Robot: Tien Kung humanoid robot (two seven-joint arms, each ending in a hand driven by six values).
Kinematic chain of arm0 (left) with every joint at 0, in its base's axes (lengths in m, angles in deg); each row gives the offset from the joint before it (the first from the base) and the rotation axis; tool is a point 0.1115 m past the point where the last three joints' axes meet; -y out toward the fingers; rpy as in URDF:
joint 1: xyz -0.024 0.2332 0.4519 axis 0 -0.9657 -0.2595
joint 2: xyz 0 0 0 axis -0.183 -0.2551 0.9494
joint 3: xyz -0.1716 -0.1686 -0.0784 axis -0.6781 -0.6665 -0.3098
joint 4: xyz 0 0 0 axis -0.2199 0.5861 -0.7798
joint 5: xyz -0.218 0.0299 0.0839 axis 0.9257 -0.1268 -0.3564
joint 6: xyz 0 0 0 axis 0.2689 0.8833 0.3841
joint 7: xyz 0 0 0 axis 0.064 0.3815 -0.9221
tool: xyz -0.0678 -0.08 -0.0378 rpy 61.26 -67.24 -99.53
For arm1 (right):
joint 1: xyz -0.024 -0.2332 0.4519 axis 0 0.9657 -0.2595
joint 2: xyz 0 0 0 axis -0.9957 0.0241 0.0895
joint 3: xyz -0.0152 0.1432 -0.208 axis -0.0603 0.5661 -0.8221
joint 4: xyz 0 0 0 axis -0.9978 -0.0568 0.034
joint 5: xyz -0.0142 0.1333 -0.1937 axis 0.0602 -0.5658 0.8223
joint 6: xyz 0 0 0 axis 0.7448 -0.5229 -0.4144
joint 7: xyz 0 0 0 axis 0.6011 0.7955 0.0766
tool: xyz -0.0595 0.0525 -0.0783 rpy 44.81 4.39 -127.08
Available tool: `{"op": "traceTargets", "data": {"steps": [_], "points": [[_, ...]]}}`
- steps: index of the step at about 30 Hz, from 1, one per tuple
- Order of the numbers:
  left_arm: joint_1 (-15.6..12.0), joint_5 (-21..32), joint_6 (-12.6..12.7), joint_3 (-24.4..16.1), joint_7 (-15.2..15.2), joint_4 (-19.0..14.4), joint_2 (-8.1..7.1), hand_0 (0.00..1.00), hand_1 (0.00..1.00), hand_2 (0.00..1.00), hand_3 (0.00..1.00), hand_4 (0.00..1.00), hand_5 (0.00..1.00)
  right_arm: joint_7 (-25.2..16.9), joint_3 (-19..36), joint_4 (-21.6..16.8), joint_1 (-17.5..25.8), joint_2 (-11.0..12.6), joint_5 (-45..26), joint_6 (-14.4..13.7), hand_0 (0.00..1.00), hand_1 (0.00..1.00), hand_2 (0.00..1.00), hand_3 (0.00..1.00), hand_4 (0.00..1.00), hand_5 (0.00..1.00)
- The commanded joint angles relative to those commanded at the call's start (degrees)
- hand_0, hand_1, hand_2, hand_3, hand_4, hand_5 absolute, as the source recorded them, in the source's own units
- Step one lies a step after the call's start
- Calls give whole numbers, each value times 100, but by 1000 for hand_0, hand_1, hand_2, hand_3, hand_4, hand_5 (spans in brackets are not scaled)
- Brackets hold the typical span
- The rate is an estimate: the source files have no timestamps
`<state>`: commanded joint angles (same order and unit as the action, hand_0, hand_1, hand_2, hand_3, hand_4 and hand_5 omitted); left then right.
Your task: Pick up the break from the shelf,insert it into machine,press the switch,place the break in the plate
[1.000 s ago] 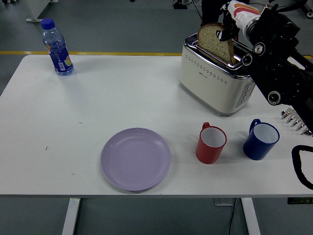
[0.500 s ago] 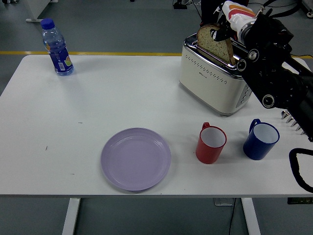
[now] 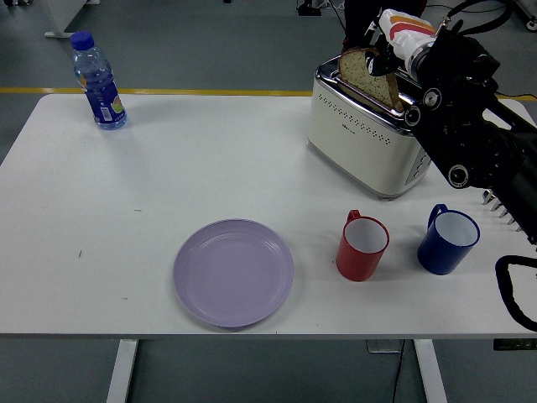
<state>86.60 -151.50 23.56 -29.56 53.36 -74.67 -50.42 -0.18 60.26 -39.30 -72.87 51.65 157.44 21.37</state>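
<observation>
A slice of brown bread [image 3: 365,74] stands partly down in the slot of the cream and chrome toaster [image 3: 365,134] at the table's back right. My right hand [image 3: 388,52], in a white and orange glove on a black arm, is over the toaster with its fingers closed on the slice's upper edge. A lilac plate [image 3: 233,272] lies near the table's front edge, left of centre. The toaster's lever and buttons are on its right end, mostly hidden behind my arm. My left arm does not show.
A red mug [image 3: 362,246] and a blue mug [image 3: 447,241] stand in front of the toaster. A blue water bottle [image 3: 98,81] is at the back left. A black cable loop [image 3: 516,288] lies at the right edge.
My right hand has closed on the bread in the toaster slot. Nothing else on the table has moved.
</observation>
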Motion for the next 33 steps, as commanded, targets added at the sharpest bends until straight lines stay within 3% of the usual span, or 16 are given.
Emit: {"op": "traceTargets", "data": {"steps": [15,26,33], "points": [[-29,19,-11,34,-13,0,0,683,701,691,559,283,874,102,454,-452,230,184,88,-496,197,278,390,497,499,2],[-57,-15,-27,23,-37,0,16,683,701,692,559,282,873,233,1040,-500,679,60,-50,-1188,212,276,385,495,466,2],[-66,-71,-45,8,-54,0,22,683,701,693,559,281,874,137,1090,-485,722,-48,-127,-1357,212,275,384,495,458,2]]}}
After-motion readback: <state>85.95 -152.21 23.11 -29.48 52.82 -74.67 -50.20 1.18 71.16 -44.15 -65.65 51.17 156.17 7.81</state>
